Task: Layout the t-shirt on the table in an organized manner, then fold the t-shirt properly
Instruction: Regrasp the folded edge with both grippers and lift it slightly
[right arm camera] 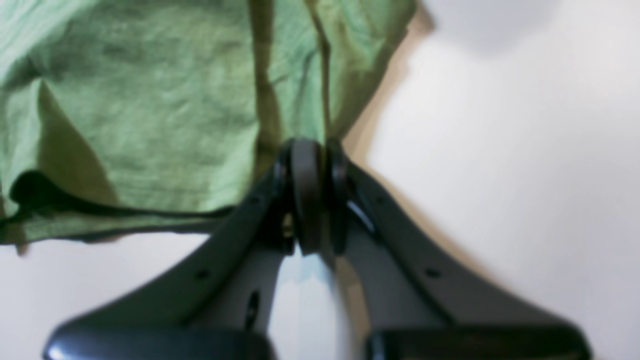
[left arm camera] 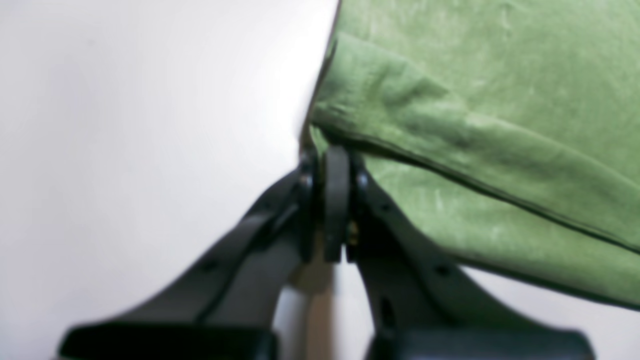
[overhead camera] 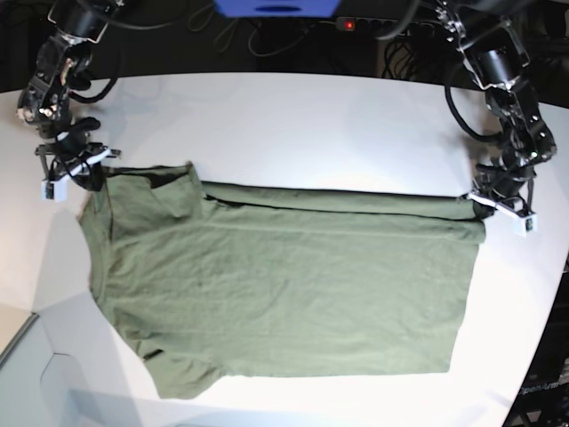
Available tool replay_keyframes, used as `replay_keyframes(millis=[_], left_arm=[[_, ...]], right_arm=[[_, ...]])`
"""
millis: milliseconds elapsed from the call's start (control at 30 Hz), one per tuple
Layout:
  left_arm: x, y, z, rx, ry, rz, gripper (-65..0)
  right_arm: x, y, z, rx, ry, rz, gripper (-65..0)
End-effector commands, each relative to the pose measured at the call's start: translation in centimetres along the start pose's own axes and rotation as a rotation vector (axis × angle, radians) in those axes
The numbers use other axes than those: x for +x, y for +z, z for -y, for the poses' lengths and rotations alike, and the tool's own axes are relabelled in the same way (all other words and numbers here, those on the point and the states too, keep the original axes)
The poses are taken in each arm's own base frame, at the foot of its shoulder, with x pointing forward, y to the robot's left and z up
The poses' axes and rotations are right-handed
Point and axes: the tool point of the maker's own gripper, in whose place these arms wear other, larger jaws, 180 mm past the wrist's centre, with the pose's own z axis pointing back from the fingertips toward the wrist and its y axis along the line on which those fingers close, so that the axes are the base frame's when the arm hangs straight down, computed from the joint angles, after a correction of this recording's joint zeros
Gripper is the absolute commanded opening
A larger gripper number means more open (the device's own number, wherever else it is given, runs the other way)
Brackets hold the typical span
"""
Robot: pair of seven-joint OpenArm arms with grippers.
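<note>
Base view, working from the near edge of the desk (overhead camera: 293, 116) outward: the shirt (overhead camera: 284, 294) lies spread across the white top, mostly flat, its lower sleeve near the front edge, its neck end to that view's left and its hem to the right. Along the far side a long strip of cloth is already turned over onto the body, so I judge the laying-out done and a first lengthwise fold begun or just made; the near side has not been folded in, nor has the shirt been folded across, so most of the folding is left. At the far corners sit both arms. The right gripper (overhead camera: 73, 171), on that view's left, is at the shoulder corner; its wrist camera shows the jaws pressed together with a gathered ridge of green cloth running right down into them, so it looks to be pinching the shirt (right arm camera: 150, 110) there, right gripper (right arm camera: 312, 150) low over the desk (right arm camera: 525, 150). The left gripper (overhead camera: 503, 203) is at the hem corner; close up its jaws are also pressed together at the left gripper (left arm camera: 334, 155) tips, nipping the doubled edge of the shirt (left arm camera: 475, 100), with bare desk (left arm camera: 125, 150) beside it.
</note>
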Motion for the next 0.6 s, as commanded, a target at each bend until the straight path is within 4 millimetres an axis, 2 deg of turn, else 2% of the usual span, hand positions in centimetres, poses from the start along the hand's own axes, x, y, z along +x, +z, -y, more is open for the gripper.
replay_keyframes(millis=[0,100,200,267,567], left_arm=[[0.8,0.3,-0.7,0.019,-0.023,0.005,-64.9],[0.9,0.4,-0.7,0.021,-0.026,0.006,-64.9],[0.3,0.6,-1.0,0.028,-0.026,-0.007,-64.9],[0.0,1.0,-1.3,0.034,-0.036,-0.009,-64.9],[0.5,4.6,-1.4,0.057,-0.140,0.045,-64.9]], right_arm=[[-2.1,0.4,0.7,-0.018,0.029,-0.094,-65.0],[-2.5,0.8,1.1,-0.029,0.024,-0.098,-65.0],[-1.3,1.9,2.3,-0.067,0.032,-0.062,-65.0],[-1.2,2.7,2.8,-0.084,0.044,-0.057,-65.0],[-0.6,6.1,2.6,-0.112,0.147,-0.036,-65.0]])
